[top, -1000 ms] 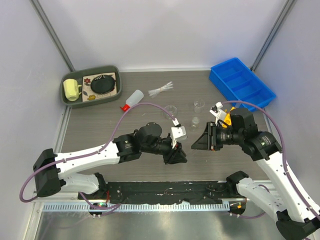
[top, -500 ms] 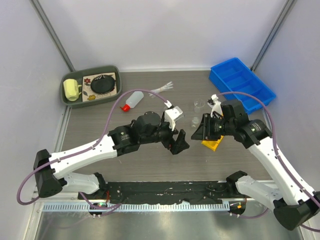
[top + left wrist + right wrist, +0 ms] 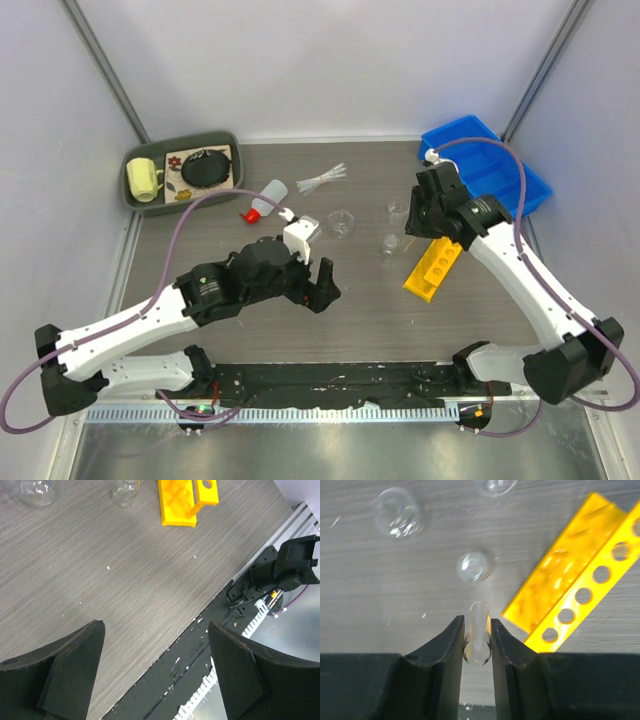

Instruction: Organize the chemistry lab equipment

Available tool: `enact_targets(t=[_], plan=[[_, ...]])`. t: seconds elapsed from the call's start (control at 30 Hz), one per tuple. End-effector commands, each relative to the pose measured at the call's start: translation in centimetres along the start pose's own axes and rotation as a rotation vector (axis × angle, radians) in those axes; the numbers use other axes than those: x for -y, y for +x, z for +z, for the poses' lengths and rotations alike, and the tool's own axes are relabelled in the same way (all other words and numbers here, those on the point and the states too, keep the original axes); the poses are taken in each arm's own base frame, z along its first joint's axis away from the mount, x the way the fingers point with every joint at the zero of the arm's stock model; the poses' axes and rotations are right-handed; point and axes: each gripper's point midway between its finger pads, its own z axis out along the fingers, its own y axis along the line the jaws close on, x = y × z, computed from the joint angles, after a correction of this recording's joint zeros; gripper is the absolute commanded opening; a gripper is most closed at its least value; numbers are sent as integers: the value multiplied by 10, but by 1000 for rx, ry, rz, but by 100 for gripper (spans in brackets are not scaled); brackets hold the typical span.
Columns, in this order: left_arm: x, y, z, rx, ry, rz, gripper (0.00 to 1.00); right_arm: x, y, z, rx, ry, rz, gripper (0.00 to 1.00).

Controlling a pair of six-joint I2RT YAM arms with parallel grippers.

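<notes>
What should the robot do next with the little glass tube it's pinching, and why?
Probably swing the right gripper a little toward the rack and line the tube up over one of its holes. The tube is pinched between the right fingers, the rack lies just beside it with the holes in view unfilled, and the left gripper is open and holds nothing.

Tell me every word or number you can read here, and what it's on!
None can be read. The yellow rack, clear tube, white squeeze bottle, blue bin and yellow mug show no writing.
The flowered card in the green tray is too small to tell.
</notes>
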Motion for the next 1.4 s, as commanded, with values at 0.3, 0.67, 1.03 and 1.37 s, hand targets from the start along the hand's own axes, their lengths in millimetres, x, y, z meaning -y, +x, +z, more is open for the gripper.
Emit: enact_targets(t=[0.3,0.67,1.03,1.37], plan=[[-20,28,-26,-36,-35,-24,88,76,-79,54,165,351,130,3],[-12,32,-26,-51,10,-23,88,108,-92,73,168,446,169,3],[-13,33,-25,-54,9,-21,89,115,-90,78,159,478,157,2],[-13,34,-24,-58,7,-22,89,121,-89,71,161,505,144,2]])
